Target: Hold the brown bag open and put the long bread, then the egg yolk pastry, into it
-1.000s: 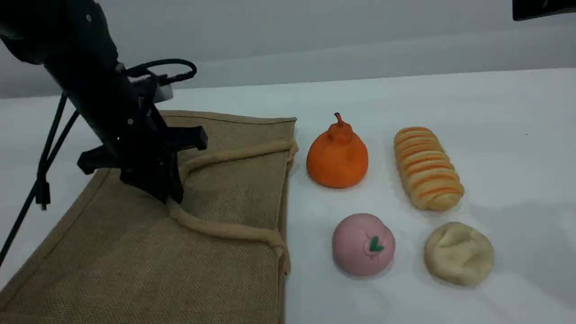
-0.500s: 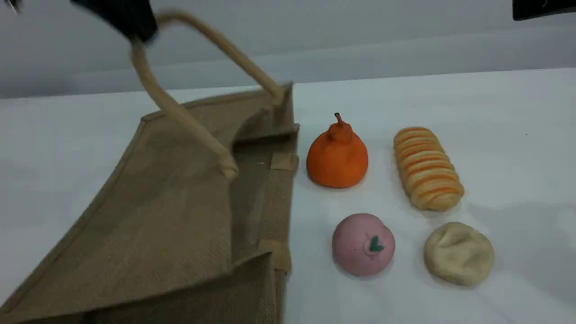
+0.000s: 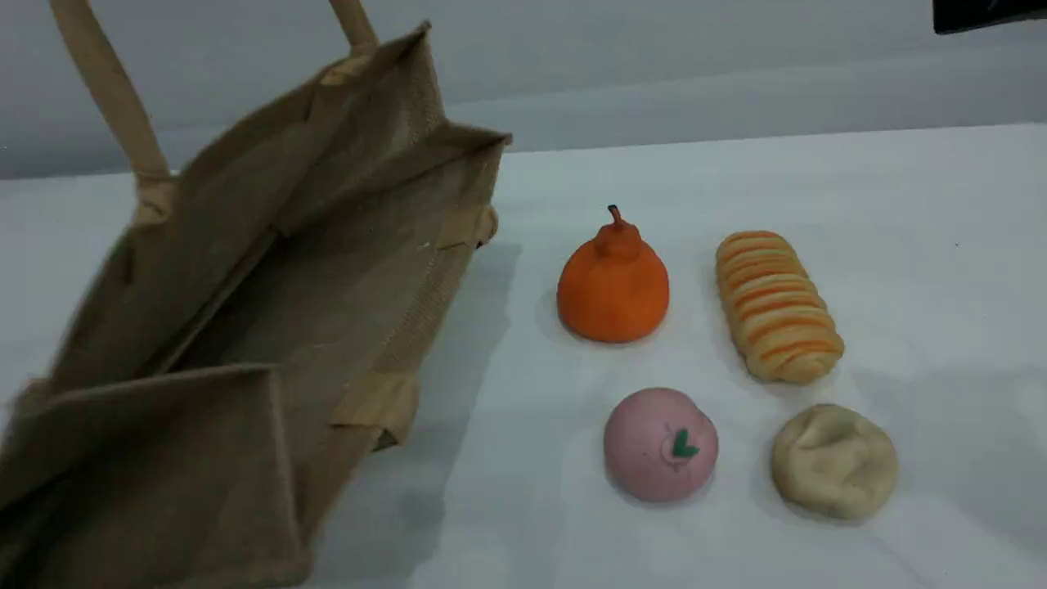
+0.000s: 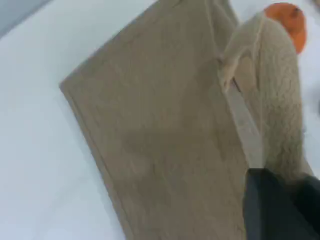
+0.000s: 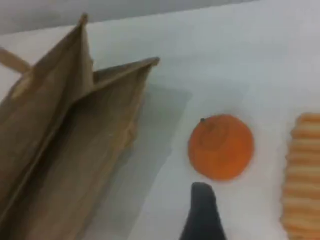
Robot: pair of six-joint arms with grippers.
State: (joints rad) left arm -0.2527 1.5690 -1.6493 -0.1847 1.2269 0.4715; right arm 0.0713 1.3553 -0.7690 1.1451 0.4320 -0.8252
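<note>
The brown bag [image 3: 245, 327] hangs lifted at the left, its mouth gaping toward the food. One beige handle [image 3: 106, 90] runs up out of the scene view. In the left wrist view that handle [image 4: 280, 110] ends in my left gripper [image 4: 280, 200], which is shut on it above the bag [image 4: 160, 130]. The long bread [image 3: 777, 307] lies at the right, with the egg yolk pastry [image 3: 834, 460] in front of it. My right gripper shows one dark fingertip [image 5: 202, 215], holding nothing, hovering high above the table.
An orange pear-shaped item [image 3: 613, 282] stands between bag and bread, with a pink ball with a green leaf mark [image 3: 661, 444] in front of it. The pear [image 5: 221, 146] lies well below the right fingertip. A dark arm part [image 3: 990, 15] is at the top right corner.
The left gripper has pulled the handle up and out of the scene view. The bag went from lying flat to hanging open, and its mouth shifted left. The food has not moved.
</note>
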